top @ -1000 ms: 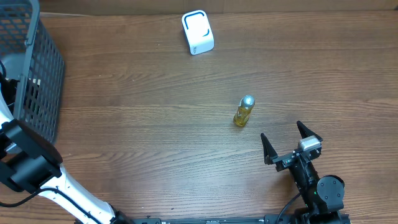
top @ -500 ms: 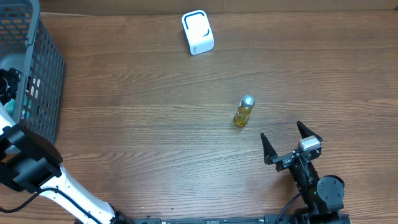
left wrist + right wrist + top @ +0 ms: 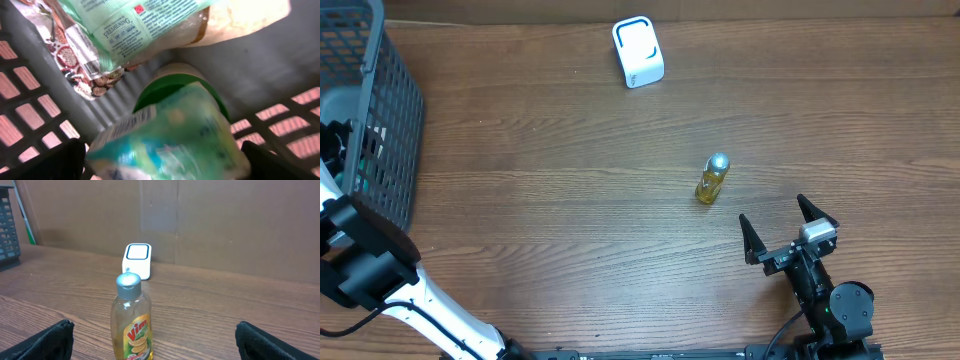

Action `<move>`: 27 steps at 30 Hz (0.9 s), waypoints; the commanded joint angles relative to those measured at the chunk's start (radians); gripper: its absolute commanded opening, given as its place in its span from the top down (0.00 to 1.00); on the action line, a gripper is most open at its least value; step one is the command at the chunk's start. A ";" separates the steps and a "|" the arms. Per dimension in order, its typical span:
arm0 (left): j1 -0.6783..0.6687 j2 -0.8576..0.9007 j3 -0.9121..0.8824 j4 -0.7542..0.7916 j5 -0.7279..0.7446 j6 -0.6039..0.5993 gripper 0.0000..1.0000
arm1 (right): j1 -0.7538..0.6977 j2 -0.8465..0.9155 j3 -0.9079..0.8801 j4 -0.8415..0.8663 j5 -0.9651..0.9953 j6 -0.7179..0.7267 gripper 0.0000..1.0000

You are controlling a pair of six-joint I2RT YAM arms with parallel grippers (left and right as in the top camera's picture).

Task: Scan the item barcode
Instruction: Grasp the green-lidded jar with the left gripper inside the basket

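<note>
Hanging inside the basket (image 3: 390, 110) at the left edge of the tabletop (image 3: 540, 200), the left gripper (image 3: 162, 160) has its jaws spread wide, one on each side of a green-lidded container (image 3: 170, 125) with a printed label. The container is blurred in the left wrist view. I cannot tell if the jaws touch it, but they are not closed on it. Just beyond it lies a green packet (image 3: 130, 25). The right gripper (image 3: 773, 215) waits at the near right with its jaws also fully open and nothing between them. It faces a yellow bottle (image 3: 712, 180) that stands upright on the tabletop, right of the middle. The white scanner (image 3: 638, 50) sits at the far side, well apart from both the bottle and the basket. In my judgement the task is at an early step. No item is held and nothing is in front of the scanner. What is left is to grip an item, carry it to the scanner and turn its barcode toward it. I cannot say if the bottle is already scanned.
</note>
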 commanded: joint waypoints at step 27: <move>-0.006 0.011 -0.050 0.030 -0.004 0.030 0.00 | -0.003 -0.006 -0.010 0.003 0.010 -0.003 0.00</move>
